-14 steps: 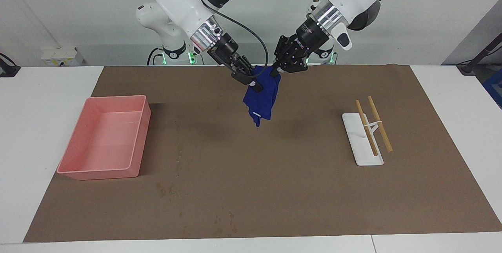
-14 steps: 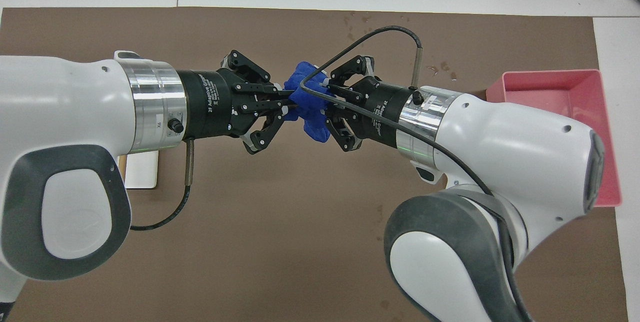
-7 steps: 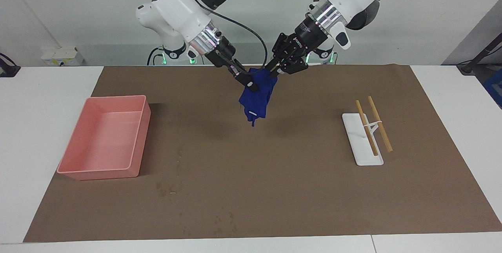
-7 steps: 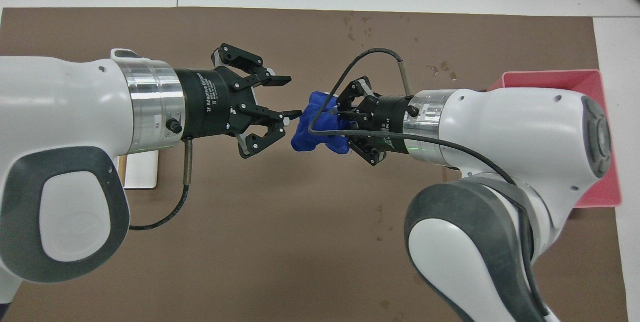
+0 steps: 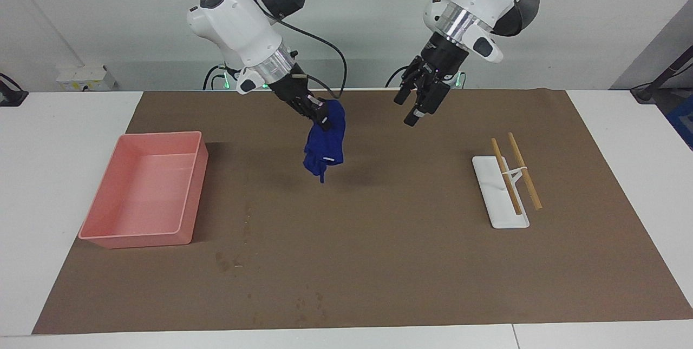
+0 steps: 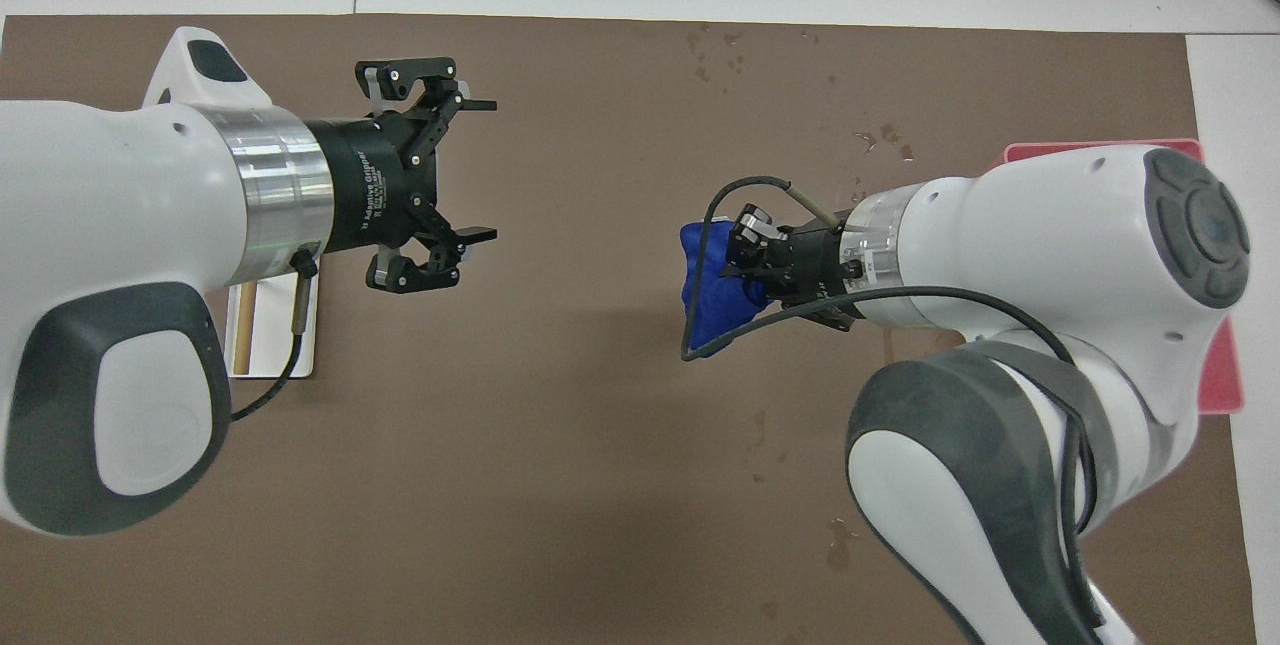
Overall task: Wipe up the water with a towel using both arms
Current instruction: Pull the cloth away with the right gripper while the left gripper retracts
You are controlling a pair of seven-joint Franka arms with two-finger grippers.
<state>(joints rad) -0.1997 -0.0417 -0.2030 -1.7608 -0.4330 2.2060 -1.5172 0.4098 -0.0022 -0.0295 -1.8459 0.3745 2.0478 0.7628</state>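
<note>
Brown mat (image 5: 379, 262) covers most of the table. Pink tray (image 5: 142, 189) sits toward the right arm's end; white stand (image 5: 499, 197) with two wooden sticks toward the left arm's end. Right gripper (image 5: 320, 117) is up over the mat's middle, fingers clamped on the towel (image 5: 325, 143), which hangs bunched below it, clear of the mat. Left gripper (image 6: 485, 170) is raised apart from the towel, jaws spread wide and empty. Water (image 5: 308, 308) (faint dark specks, possibly more nearby) marks the mat farther from the robots than the towel
</note>
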